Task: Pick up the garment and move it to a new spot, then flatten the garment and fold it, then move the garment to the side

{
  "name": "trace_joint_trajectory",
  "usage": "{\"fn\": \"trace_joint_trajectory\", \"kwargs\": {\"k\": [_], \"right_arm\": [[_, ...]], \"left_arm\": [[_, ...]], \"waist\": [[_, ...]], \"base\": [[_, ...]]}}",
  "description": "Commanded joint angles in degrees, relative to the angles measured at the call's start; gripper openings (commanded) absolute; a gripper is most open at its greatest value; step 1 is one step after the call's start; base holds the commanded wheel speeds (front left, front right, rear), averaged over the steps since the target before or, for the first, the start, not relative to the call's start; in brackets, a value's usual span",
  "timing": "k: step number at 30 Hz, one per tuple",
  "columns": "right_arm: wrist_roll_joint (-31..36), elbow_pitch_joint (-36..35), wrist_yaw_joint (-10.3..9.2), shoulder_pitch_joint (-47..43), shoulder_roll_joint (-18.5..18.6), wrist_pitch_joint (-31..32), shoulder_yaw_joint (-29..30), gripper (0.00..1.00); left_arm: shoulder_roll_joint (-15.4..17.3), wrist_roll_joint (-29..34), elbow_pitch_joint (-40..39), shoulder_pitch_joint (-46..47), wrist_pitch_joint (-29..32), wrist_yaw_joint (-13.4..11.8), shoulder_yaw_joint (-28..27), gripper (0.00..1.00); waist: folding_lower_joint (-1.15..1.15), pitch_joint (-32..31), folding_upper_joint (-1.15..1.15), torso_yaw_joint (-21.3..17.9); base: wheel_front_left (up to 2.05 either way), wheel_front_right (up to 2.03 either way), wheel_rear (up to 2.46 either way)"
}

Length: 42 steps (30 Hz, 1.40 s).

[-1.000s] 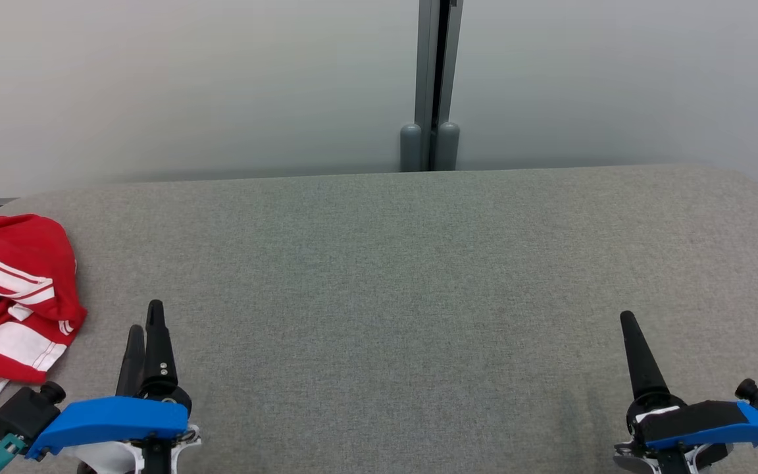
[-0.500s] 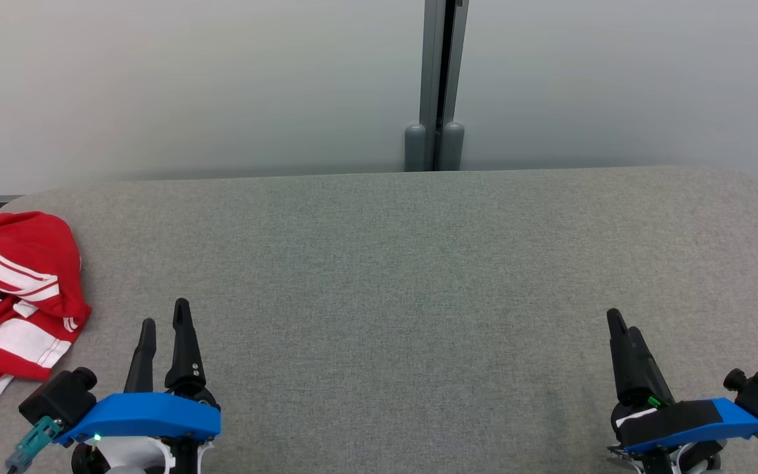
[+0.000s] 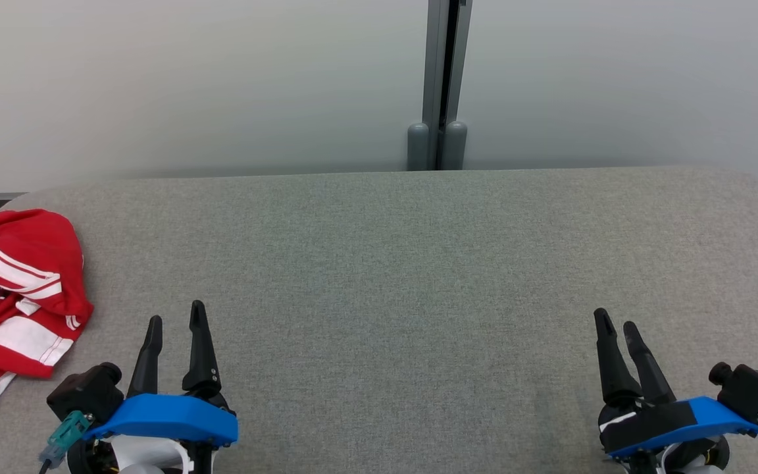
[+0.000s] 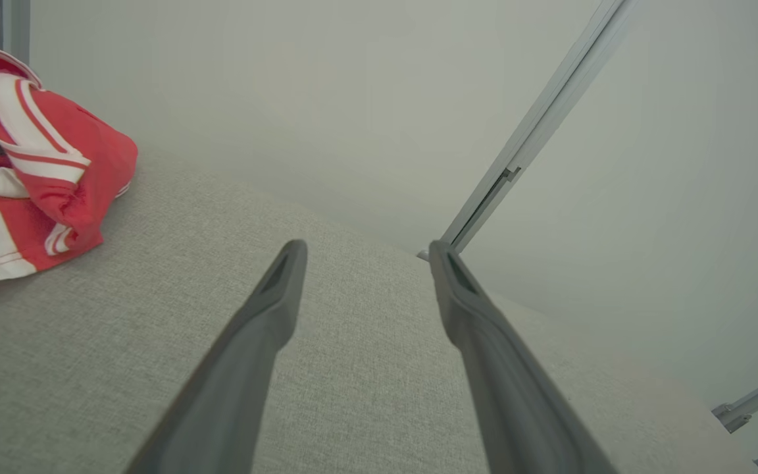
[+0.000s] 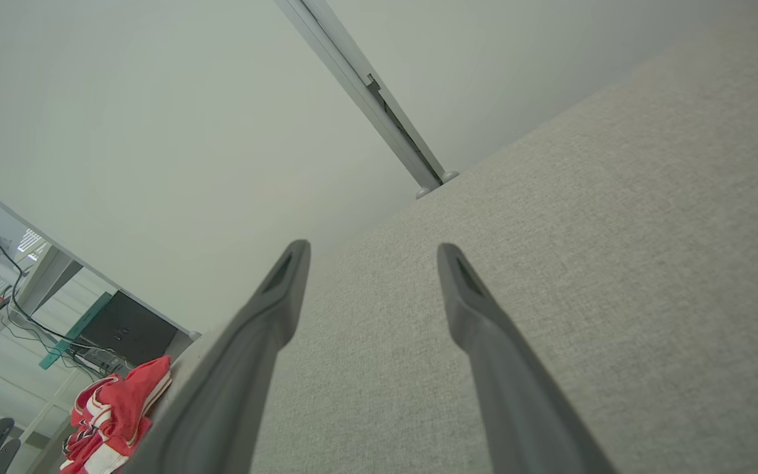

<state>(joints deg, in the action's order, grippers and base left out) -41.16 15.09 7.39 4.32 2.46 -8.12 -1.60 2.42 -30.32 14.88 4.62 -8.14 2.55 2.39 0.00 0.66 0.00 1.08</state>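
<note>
A: Where is the garment [image 3: 14,289]?
B: It's bunched in a red-and-white heap at the left edge of the pad [image 3: 385,263], partly cut off by the head view's left border. It's too crumpled for a clear long axis, though the heap runs loosely from near to far.
A: Which arm is nearer?
B: The left gripper [image 3: 176,312]. It sits at the near side, close to the heap's right but apart from it, pointing toward the far side. So the garment lies to its left and slightly farther off.
A: And the right gripper [image 3: 615,319]?
B: Well apart at the near right, with the bare pad between it and the garment.
A: Jaws?
B: Both are spread wide and hold nothing.
A: So the reach?
B: I'd judge the left arm must swing left toward the heap's nearest fold.
</note>
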Motion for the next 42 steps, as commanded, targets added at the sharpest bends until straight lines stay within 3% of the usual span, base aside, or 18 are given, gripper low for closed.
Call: {"fn": "trace_joint_trajectory", "kwargs": {"k": [1, 42], "right_arm": [[1.23, -0.38, 0.1, 1.15, 0.45, -0.44, -0.21, 1.0], [22.69, 1.28, 0.15, 1.52, 0.58, -5.77, -2.05, 1.0]], "left_arm": [[0.49, 1.31, -0.32, 1.3, -0.42, -0.06, 0.12, 1.0], [1.03, 21.66, 1.74, 1.2, -5.74, -1.52, 1.59, 1.0]], "waist": [[0.0, 0.01, 0.0, 0.0], [0.0, 0.29, 0.0, 0.75]], "base": [[0.0, 0.0, 0.0], [0.0, 0.0, 0.0]]}}
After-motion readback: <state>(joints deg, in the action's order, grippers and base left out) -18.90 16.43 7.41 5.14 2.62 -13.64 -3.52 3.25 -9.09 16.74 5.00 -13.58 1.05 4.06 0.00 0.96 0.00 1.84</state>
